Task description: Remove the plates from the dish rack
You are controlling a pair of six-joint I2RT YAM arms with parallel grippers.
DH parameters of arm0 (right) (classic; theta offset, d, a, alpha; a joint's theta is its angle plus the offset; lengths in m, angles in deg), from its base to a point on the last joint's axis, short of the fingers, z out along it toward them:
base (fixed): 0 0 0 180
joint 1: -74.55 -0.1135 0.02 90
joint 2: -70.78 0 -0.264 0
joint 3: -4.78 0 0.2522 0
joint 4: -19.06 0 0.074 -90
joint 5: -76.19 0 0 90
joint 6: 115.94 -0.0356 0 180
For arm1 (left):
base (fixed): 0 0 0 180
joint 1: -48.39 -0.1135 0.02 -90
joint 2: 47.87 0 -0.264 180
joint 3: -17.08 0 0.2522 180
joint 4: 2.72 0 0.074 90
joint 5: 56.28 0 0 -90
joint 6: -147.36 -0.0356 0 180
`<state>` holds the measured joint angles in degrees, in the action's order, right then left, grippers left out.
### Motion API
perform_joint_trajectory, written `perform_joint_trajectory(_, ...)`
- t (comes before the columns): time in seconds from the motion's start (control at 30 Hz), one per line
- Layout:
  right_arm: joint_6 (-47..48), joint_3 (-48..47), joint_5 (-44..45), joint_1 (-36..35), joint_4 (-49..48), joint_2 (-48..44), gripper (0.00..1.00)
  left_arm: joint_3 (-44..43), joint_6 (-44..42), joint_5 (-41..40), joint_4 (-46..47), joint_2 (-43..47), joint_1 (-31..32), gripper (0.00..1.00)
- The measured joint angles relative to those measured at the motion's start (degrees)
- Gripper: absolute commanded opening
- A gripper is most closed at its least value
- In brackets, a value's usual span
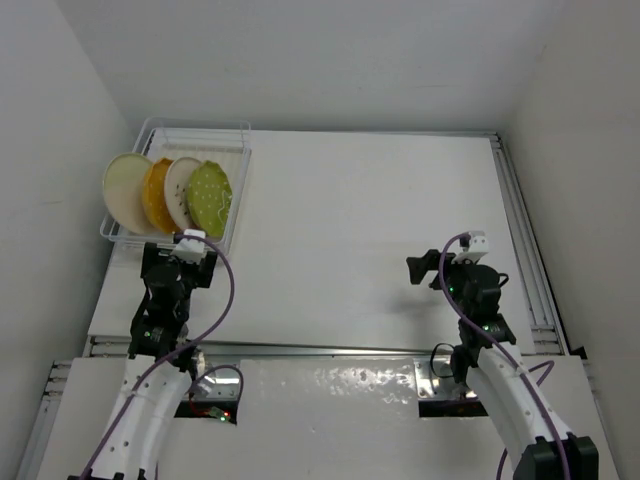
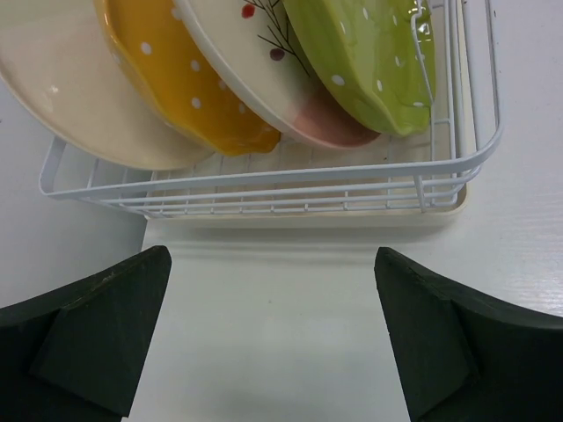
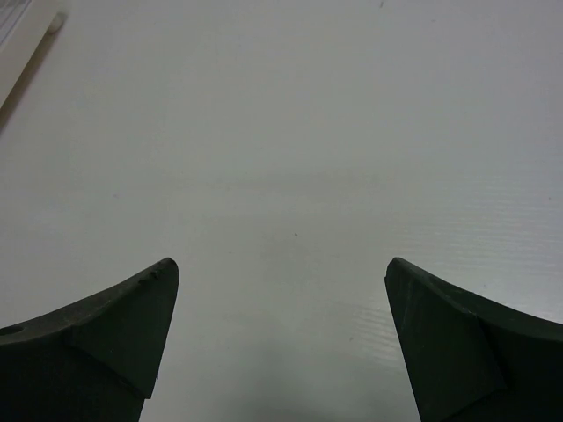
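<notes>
The dish rack (image 1: 237,180) stands at the table's far left, a white wire frame on a pale tray, also seen close up in the left wrist view (image 2: 264,189). Four plates stand on edge in it: cream (image 1: 127,190), orange with white dots (image 1: 158,193), white-and-pink (image 1: 183,190) and green with white dots (image 1: 209,198). The left wrist view shows them too: cream (image 2: 62,88), orange (image 2: 176,79), white-and-pink (image 2: 264,70), green (image 2: 361,61). My left gripper (image 1: 180,252) (image 2: 273,264) is open and empty just short of the rack's near edge. My right gripper (image 1: 425,270) (image 3: 280,268) is open and empty over bare table.
White walls close in the table on the left, back and right. A metal rail (image 1: 515,230) runs along the table's right edge and another rail (image 1: 330,350) along its near edge, by the arm bases.
</notes>
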<state>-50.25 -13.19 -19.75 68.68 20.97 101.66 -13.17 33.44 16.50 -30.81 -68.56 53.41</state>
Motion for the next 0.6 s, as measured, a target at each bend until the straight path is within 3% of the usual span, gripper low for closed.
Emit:
perform_joint_trajectory(0.2, -0.55, -1.42, 0.96, 0.00, 0.42, 0.76, 0.99, -1.79, -2.08, 2.84, -2.10, -3.04, 0.00, 1.00)
perform_joint_trajectory(0.27, -0.28, -3.21, 1.09, 0.00, 0.81, 1.66, 0.99, -6.97, -4.87, 6.97, -6.71, -6.21, 0.00, 0.91)
perform_joint_trajectory(0.33, 0.22, -5.97, 1.09, 0.00, 1.40, 2.99, 0.99, -14.95, -7.30, 12.41, -10.08, -10.49, 0.00, 0.81)
perform_joint_trajectory(0.43, 1.70, -10.88, 0.74, 0.00, 1.79, 5.38, 0.99, -29.83, -7.02, 17.73, -11.96, -20.20, 0.04, 0.76)
perform_joint_trajectory(0.6, 4.52, -16.35, -1.09, 0.00, 2.47, 7.69, 0.99, -58.18, -0.79, 14.75, -19.28, -44.37, 0.13, 0.75)
